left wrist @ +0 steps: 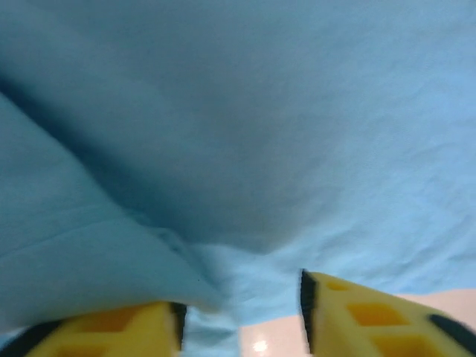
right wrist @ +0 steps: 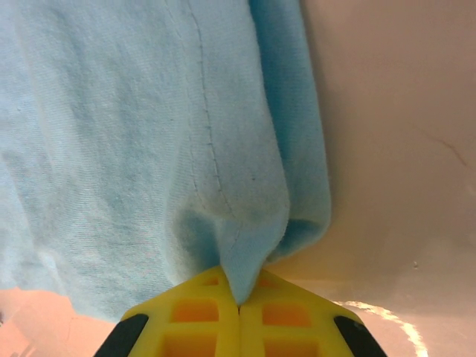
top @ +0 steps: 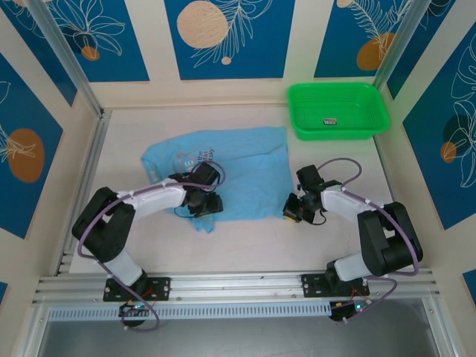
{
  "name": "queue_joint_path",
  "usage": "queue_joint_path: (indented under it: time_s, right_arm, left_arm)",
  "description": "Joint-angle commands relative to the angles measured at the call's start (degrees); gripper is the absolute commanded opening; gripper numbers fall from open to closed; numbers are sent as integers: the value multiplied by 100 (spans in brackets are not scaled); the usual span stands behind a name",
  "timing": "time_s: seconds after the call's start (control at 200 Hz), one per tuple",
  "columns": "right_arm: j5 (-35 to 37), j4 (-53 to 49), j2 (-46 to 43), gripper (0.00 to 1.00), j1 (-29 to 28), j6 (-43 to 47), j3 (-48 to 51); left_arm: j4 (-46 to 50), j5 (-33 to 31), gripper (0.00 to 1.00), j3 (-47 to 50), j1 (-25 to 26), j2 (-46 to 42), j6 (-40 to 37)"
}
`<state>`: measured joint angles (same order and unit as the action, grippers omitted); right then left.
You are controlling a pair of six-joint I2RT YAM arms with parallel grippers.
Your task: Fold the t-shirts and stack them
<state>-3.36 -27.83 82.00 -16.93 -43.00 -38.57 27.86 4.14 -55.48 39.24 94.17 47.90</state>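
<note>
Top view: both arms reach forward with bent elbows over the pale table [top: 253, 245]. The light sky-blue short-sleeved fabric t-shirt [top: 245, 167] lies mid-table, with the left claw [top: 207, 204] at its 7 o'clock corner and the right claw [top: 292, 210] at its 4 o'clock corner.

Left wrist view: the left claw [left wrist: 242, 312] stands parted, the t-shirt [left wrist: 260, 134] hem between its fingers.

Right wrist view: the right claw [right wrist: 239, 297] is pinched tight on a t-shirt [right wrist: 134, 149] fold.

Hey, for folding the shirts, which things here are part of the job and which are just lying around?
Job: t-shirt; left gripper, open at its edge; right gripper, shut on its edge.
Lying about: basket; small item inside it.
</note>
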Motion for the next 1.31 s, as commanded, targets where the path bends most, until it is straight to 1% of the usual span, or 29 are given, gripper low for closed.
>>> queue_joint_path:
  time_s: [0.0, 0.035, 0.15, 0.235, 0.335, 0.475, 0.53, 0.59, 0.62, 0.68, 0.755, 0.85, 0.935, 1.08, 1.2, 1.3]
  right_arm:
    - [-25, -77, 41, 0, -18, 141, -173]
    - [-33, -64, 38, 0, -17, 169, -169]
    - [-93, 1, 52, 0, -1, 237, -152]
    - [-143, 66, 51, 0, 19, 262, -112]
    - [-183, 170, 101, 0, 24, 299, -81]
    - [-296, 309, 171, 0, 26, 319, -36]
    - [-340, 356, 184, 0, 36, 319, -14]
    - [-368, 384, 192, 0, 24, 307, -13]
    - [-377, 397, 186, 0, 17, 310, -7]
    - [-409, 426, 193, 0, 13, 317, -5]
    - [-420, 437, 188, 0, 6, 327, -15]
    - [-438, 452, 177, 0, 1, 323, -10]
    - [-448, 463, 168, 0, -12, 334, 4]
    - [-454, 472, 144, 0, -23, 328, 25]
    - [-457, 459, 117, 0, -25, 345, 32]
    - [-426, 438, 89, 0, -22, 354, 42]
  left_arm:
    - [206, -250, 57, -195, 79, -97, 49]
    - [238, -277, 60, -208, 76, -199, 52]
    - [379, -352, 77, -143, -21, -782, 48]
    - [524, -351, 81, 35, -311, -1419, 111]
    - [771, -231, 85, 308, -832, -2271, 148]
    - [1114, 48, 85, 938, -1575, -3406, 312]
    - [1136, 190, 79, 1274, -1765, -3754, 393]
    - [1131, 330, 67, 1597, -1827, -3951, 473]
    - [1090, 429, 59, 1767, -1833, -3990, 535]
    - [767, 787, 47, 2154, -1833, -3971, 733]
    - [251, 1151, 39, 2637, -1830, -3844, 1032]
    - [0, 1049, 38, 2862, -1832, -3713, 1175]
    - [-60, 795, 38, 2861, -1833, -3654, 1203]
    - [-324, 570, 39, 2785, -1833, -3358, 1242]
    - [-668, 662, 39, 2707, -1833, -2924, 1235]
    - [-761, 578, 38, 2560, -1840, -2584, 1152]
